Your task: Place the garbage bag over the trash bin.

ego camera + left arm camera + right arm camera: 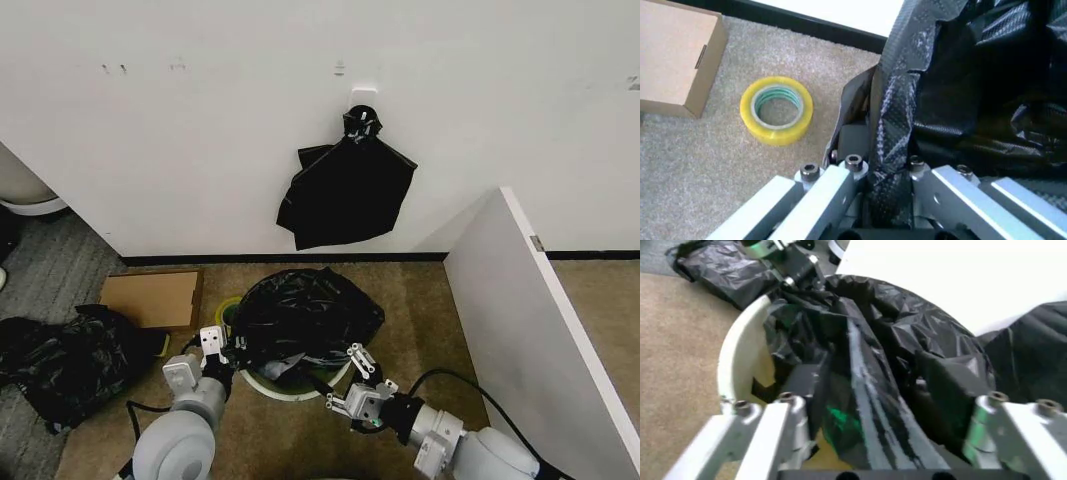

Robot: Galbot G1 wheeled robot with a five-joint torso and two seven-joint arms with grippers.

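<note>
Brown carpet lay below a white wall. On it, the garbage bag point(305, 318) draped over the trash bin point(283, 388), thin, light, slippery. The left gripper point(888, 200) pinched a fold between its fingers; the right gripper point(883, 440) stood spread around film. Gathered edges seemed the best hold.
</note>
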